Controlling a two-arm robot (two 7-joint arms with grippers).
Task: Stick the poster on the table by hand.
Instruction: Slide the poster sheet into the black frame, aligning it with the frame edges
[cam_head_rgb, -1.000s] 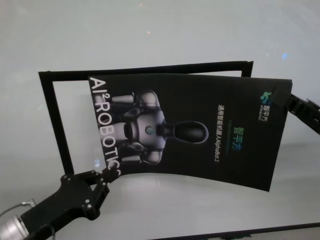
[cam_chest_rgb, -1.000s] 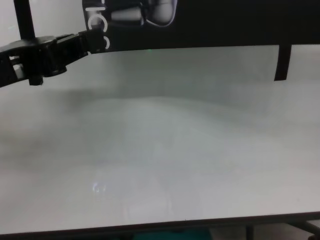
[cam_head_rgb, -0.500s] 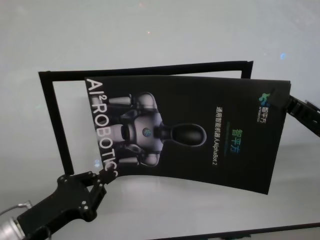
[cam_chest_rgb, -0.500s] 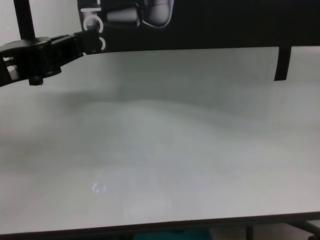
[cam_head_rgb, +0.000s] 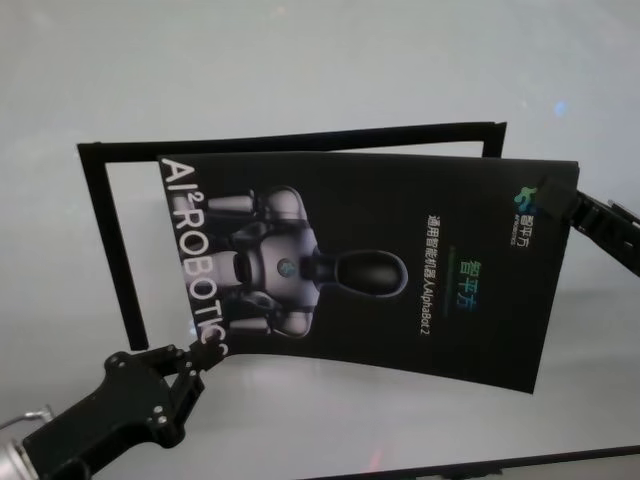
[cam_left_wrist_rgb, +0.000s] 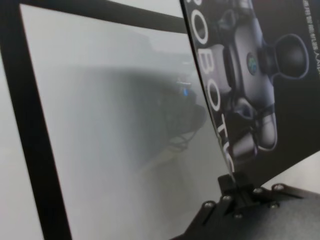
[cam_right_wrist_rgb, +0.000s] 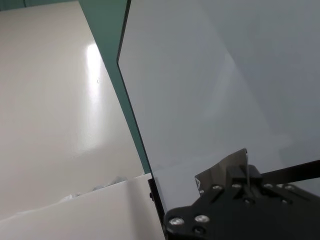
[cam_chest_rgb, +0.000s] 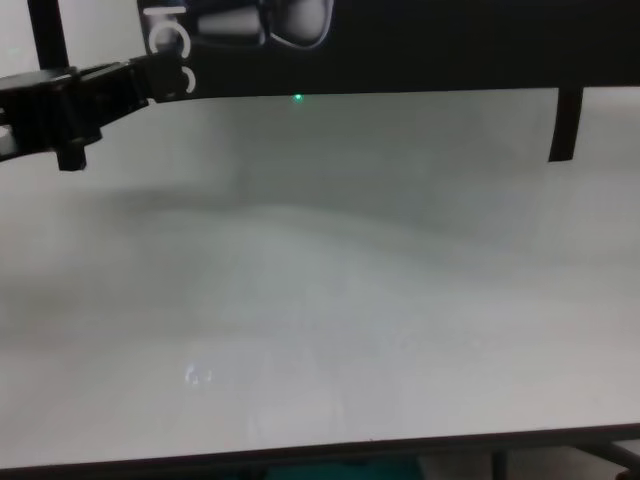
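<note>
Shifted leftward since a second ago: poster (cam_head_rgb: 400, 270), carried over the bench (cam_head_rgb: 300, 80) toward the black tape frame (cam_head_rgb: 100, 240), still lifted and slightly bowed. Left hand (cam_head_rgb: 198, 352) clamped on the near-left corner, right hand (cam_head_rgb: 572, 203) clamped on the far-right corner. Probably still aligning with the frame, not yet pressed down.

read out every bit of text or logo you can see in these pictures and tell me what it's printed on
"AI²ROBOTIC", large white letters along one short edge of the poster; the left gripper pinches that corner and hides the end of the word.
"AlphaBot 2", small white print mid-poster, after Chinese characters too small to read.
Larger green-blue characters beside it: unreadable.
Green-blue logo with small characters by the right gripper: unreadable.
No text on the table or black tape frame.
</note>
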